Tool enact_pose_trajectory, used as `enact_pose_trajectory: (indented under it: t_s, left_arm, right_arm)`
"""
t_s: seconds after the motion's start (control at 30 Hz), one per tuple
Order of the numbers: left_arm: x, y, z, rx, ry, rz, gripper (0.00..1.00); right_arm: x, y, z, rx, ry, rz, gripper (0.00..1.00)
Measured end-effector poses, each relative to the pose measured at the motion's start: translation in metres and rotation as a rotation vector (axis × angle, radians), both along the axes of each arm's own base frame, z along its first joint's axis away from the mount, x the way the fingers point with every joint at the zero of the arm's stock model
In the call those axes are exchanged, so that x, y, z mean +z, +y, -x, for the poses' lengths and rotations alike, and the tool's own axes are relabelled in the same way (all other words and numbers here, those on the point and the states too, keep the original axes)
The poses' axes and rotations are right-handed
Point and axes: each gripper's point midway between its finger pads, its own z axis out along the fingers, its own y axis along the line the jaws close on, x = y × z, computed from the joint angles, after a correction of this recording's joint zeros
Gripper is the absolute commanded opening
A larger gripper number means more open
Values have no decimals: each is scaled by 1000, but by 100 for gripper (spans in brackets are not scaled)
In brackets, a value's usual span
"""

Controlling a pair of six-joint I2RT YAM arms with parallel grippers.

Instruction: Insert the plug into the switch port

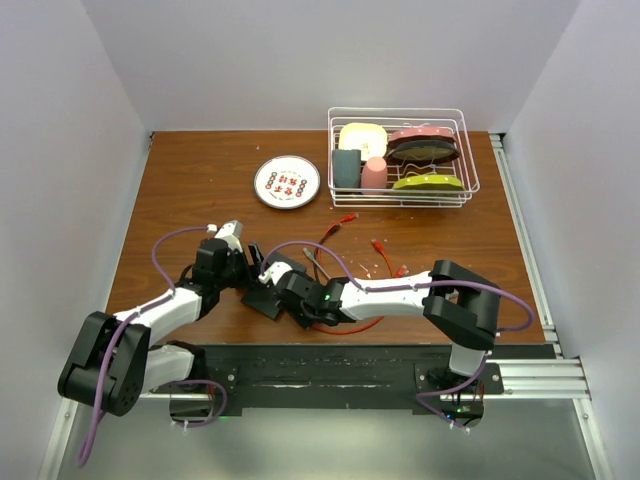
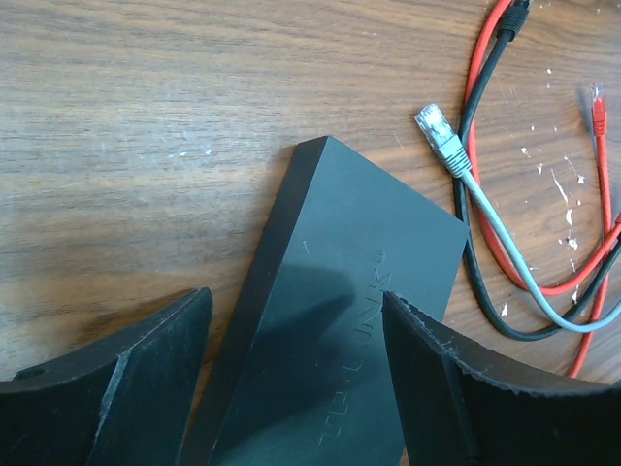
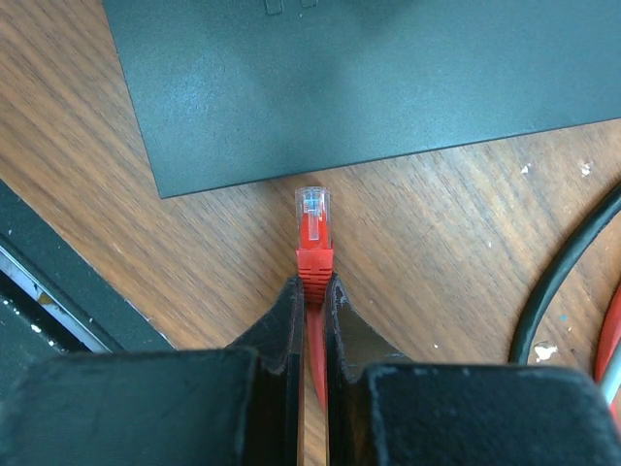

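The switch (image 1: 264,299) is a flat dark-grey box lying on the wooden table near the front edge. In the left wrist view the switch (image 2: 340,320) lies slantwise under my left gripper (image 2: 296,296), which is open with one finger over each side and not gripping. My right gripper (image 3: 312,283) is shut on a red plug (image 3: 312,228) with a clear tip. The tip points at the switch's (image 3: 340,87) near edge, a short gap away. No sockets show on that edge. In the top view the two grippers, left (image 1: 250,262) and right (image 1: 283,284), meet over the switch.
A loose grey plug (image 2: 437,131) with red and black cables (image 2: 485,87) lies right of the switch. Three more red plugs (image 1: 378,243) lie mid-table. A white plate (image 1: 287,181) and a wire dish rack (image 1: 402,155) stand at the back. A black rail (image 3: 58,291) runs along the front edge.
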Motion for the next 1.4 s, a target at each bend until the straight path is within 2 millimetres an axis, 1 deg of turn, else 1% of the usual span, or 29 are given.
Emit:
enact_pose_trajectory:
  t_s: [0.47,0.73,1.2,1.4]
  left_arm:
    - [0,-3,1,-17,-12,18,74]
    - [0,-5,2,-27,-21,29,73]
    - [-2,-5,3,-21,-23,43,66]
    - [-2,-5,4,-20,-24,51,64]
  right_arm:
    - [-1,10,-5,-16,-13,5,0]
    - [-1,10,-5,-27,-15,4,0]
    - [5,17,-1,-26,-12,-4,0]
    - [2,18,-2,-36,-19,7,0]
